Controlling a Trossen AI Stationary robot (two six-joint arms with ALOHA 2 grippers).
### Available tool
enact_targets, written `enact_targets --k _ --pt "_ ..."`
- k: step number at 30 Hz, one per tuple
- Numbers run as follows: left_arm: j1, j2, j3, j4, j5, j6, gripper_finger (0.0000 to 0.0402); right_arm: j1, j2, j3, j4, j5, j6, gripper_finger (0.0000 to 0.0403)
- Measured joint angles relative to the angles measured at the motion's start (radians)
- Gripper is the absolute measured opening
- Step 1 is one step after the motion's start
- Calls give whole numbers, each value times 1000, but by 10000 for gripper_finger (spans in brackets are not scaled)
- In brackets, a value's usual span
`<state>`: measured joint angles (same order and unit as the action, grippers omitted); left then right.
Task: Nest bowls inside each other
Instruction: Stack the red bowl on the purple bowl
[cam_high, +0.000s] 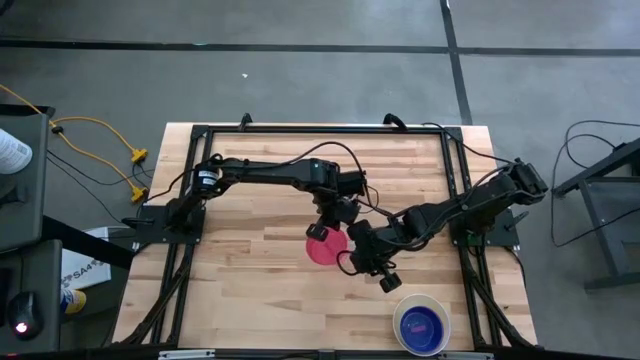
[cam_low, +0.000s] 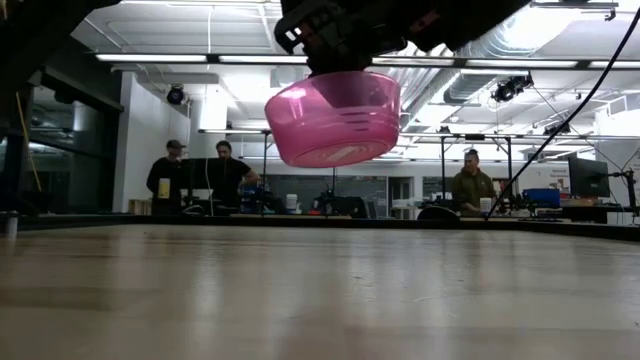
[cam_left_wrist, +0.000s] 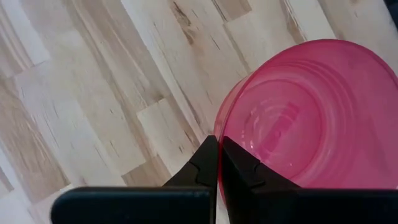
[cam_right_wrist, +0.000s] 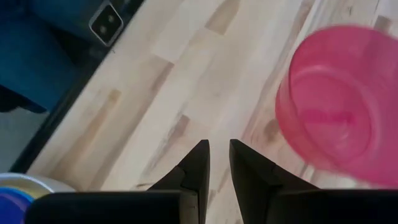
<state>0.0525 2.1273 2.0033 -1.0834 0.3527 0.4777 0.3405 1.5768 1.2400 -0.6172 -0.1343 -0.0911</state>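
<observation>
A translucent pinkish-red bowl (cam_low: 335, 118) hangs in the air above the middle of the wooden table, mouth up and slightly tilted. My left gripper (cam_left_wrist: 219, 140) is shut on its rim. My right gripper (cam_right_wrist: 219, 144) hovers just right of and nearer than that bowl (cam_right_wrist: 342, 99), its fingers a narrow gap apart with nothing between them. Near the table's front right, a larger white bowl (cam_high: 400, 312) stands on its base with a blue bowl (cam_high: 422, 326) nested in it. My left gripper pinches the pinkish-red bowl's rim (cam_left_wrist: 217, 127) on the side facing that arm, one finger (cam_left_wrist: 249, 174) inside the bowl and the other outside. The fingers come from above, slanting down. The bowl hangs below them, lifted clear of the table and tipped a little.
Black frame rails (cam_high: 320, 128) run along the table's far and side edges. Bare wood lies to the left of the lifted bowl (cam_high: 240, 270). Beyond the table's far edge, people (cam_low: 215, 180) stand and sit in the room.
</observation>
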Motion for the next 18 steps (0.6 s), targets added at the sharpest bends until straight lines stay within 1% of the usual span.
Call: enact_targets --k 3,5,10,13,15,18 --pt "-2 0 0 2 -3 18 1 9 0 0 -25 14 4 55" --pt "-2 0 0 3 -21 -16 1 18 0 0 -32 32 31 55" --pt "-3 0 -1 -73 -159 -104 1 44 0 0 -58 32 129 55" --pt "-1 0 -1 -119 -223 -179 1 59 0 0 -94 35 206 55" --pt "-1 0 -1 -130 -272 -252 1 65 0 0 -120 61 267 55" --pt "-3 0 -1 -188 -338 -342 1 65 0 0 -153 96 366 55"
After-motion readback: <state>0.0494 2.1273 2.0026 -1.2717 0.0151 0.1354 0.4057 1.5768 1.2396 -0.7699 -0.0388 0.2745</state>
